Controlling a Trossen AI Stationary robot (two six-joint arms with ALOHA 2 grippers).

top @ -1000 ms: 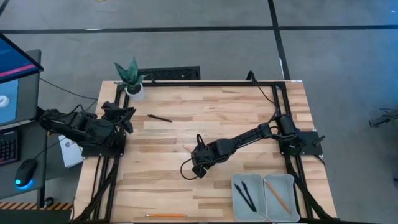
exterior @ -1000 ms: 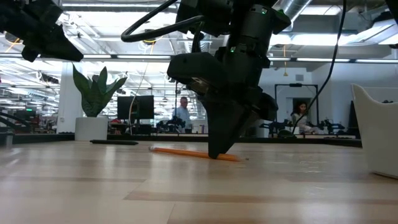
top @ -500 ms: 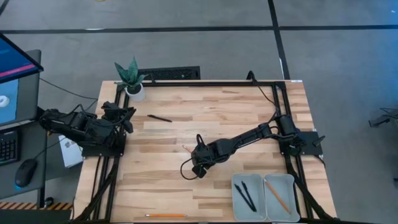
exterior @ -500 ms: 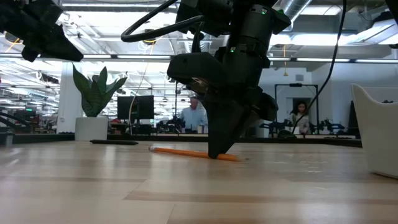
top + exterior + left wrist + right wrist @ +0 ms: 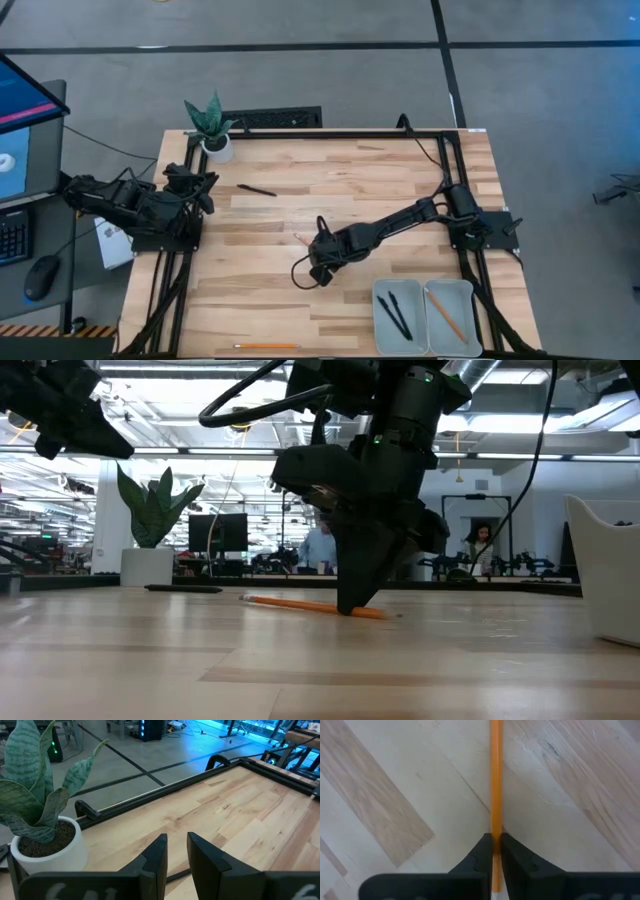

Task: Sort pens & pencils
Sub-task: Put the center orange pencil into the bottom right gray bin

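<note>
The right gripper (image 5: pixel 496 845) pinches an orange pencil (image 5: pixel 495 780) lying mid-table, its arm stretched low from the right edge, while the left gripper (image 5: pixel 176 852), jaws slightly apart and empty, waits by the plant (image 5: pixel 209 121).

No text, label, brand, number or sign can be read in any view: nothing legible stands on the arms, the tabletop, the bins or the screen at nine o'clock, and the room beyond shows no readable lettering either.
</note>
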